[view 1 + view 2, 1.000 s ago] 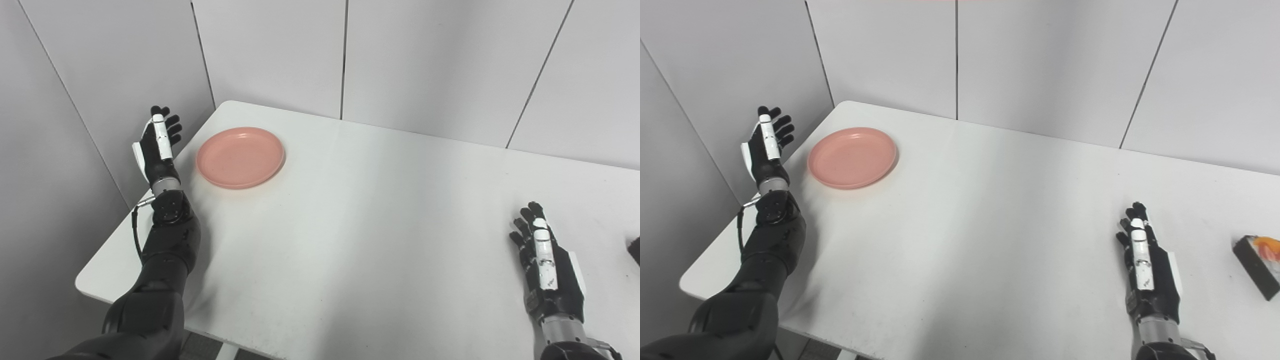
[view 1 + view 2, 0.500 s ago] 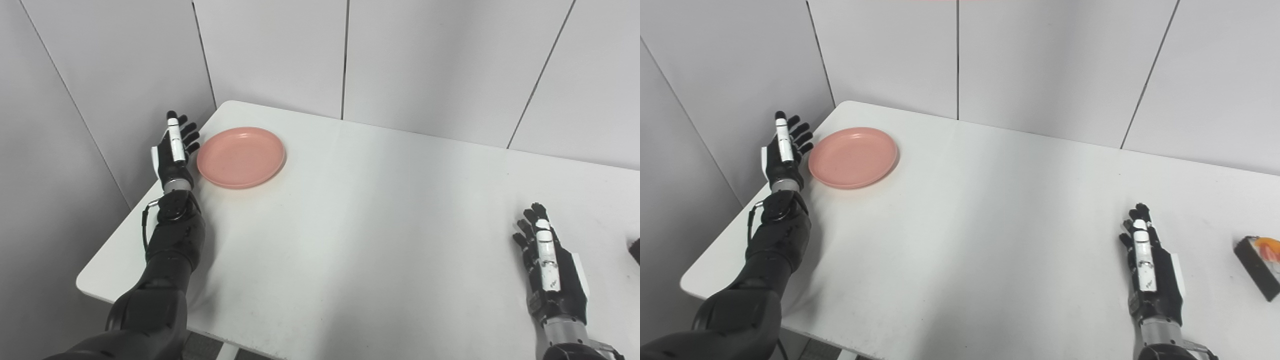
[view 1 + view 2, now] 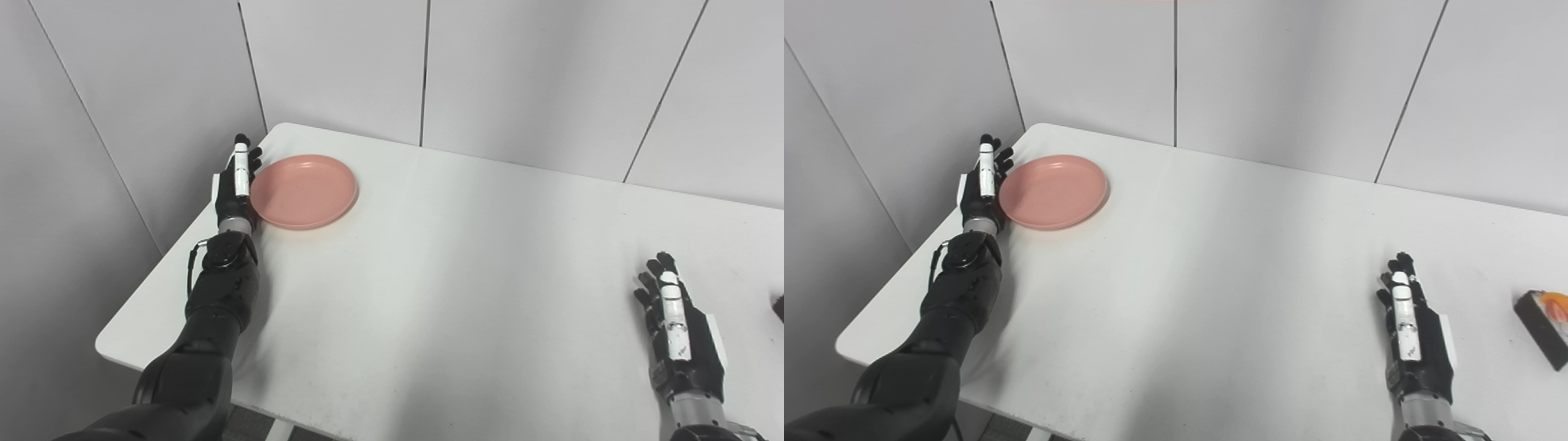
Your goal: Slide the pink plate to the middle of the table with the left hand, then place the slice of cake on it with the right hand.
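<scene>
Right eye view: I see left robot hand (image 3: 981, 187) fingers spread, against plate (image 3: 1053, 191) left rim, upper left of table (image 3: 1200, 257). Right robot hand (image 3: 1415, 343) spread, empty, lower right; cake (image 3: 1546, 324) at right edge.

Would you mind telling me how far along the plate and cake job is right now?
Nothing is finished. The left hand is open against the pink plate, which sits near the table's far left corner. The slide remains, then the open right hand must fetch the slice of cake.
</scene>
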Robot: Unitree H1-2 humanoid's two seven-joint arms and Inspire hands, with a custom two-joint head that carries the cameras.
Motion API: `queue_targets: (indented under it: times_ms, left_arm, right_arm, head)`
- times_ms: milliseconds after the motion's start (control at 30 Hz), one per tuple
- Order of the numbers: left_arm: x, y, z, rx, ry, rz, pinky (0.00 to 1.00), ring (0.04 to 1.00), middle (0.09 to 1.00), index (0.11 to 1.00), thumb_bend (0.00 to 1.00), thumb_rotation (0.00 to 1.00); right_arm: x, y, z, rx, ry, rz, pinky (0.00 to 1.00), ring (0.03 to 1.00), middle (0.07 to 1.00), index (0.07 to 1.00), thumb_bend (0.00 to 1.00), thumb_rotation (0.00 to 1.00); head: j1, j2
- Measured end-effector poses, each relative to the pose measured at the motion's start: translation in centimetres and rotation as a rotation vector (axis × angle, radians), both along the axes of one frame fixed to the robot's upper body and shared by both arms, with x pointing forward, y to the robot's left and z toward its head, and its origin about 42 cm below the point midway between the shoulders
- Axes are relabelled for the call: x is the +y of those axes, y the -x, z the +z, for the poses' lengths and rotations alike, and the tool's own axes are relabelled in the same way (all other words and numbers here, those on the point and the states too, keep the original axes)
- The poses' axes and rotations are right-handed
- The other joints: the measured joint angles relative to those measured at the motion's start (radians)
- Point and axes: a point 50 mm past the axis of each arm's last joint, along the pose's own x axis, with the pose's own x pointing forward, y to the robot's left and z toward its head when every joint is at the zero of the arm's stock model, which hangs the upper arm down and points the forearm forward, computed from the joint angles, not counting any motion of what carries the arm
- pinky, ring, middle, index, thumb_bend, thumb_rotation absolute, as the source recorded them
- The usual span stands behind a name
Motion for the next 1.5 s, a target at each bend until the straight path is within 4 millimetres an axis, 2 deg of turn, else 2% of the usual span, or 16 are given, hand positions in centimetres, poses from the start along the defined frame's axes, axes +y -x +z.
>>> queue_targets:
  times_ms: [167, 467, 700, 1067, 1333, 1500]
  left_arm:
    - [-0.4, -0.1, 0.1, -0.003, 0.013, -0.029, 0.97, 0.912, 0.880, 0.881, 0.72, 1.00]
    - [-2.3, -0.6, 0.2, -0.027, 0.062, -0.112, 0.92, 0.877, 0.853, 0.850, 0.71, 1.00]
    - [-5.1, -1.0, 0.3, -0.022, 0.094, -0.187, 0.92, 0.888, 0.858, 0.858, 0.70, 1.00]
    - [-7.4, -1.1, 0.2, -0.002, 0.048, -0.268, 0.90, 0.875, 0.842, 0.842, 0.72, 1.00]
    - [-9.5, -0.8, 0.2, 0.007, -0.002, -0.350, 0.88, 0.871, 0.851, 0.847, 0.69, 1.00]
    - [-11.5, -0.5, 0.2, 0.005, -0.014, -0.399, 0.88, 0.876, 0.863, 0.863, 0.69, 1.00]
  right_arm:
    - [0.0, 0.1, 0.0, 0.001, 0.001, 0.000, 0.98, 0.955, 0.957, 0.957, 0.52, 0.88]
    - [0.0, 0.1, 0.0, 0.001, 0.009, 0.003, 0.98, 0.960, 0.963, 0.966, 0.53, 0.88]
    - [0.1, 0.1, 0.1, 0.001, 0.011, 0.006, 0.99, 0.959, 0.959, 0.967, 0.54, 0.89]
    - [0.3, 0.0, 0.0, 0.002, 0.021, 0.007, 0.97, 0.947, 0.951, 0.956, 0.57, 0.88]
    - [0.5, 0.0, 0.0, 0.001, 0.014, 0.011, 0.99, 0.959, 0.958, 0.966, 0.55, 0.89]
    - [0.6, 0.0, 0.1, 0.001, 0.014, 0.012, 0.99, 0.954, 0.960, 0.966, 0.54, 0.89]
  head:
    - [-0.002, 0.003]
    - [-0.006, 0.003]
    - [-0.018, 0.006]
    - [-0.025, 0.012]
    - [-0.029, 0.015]
    - [-0.038, 0.020]
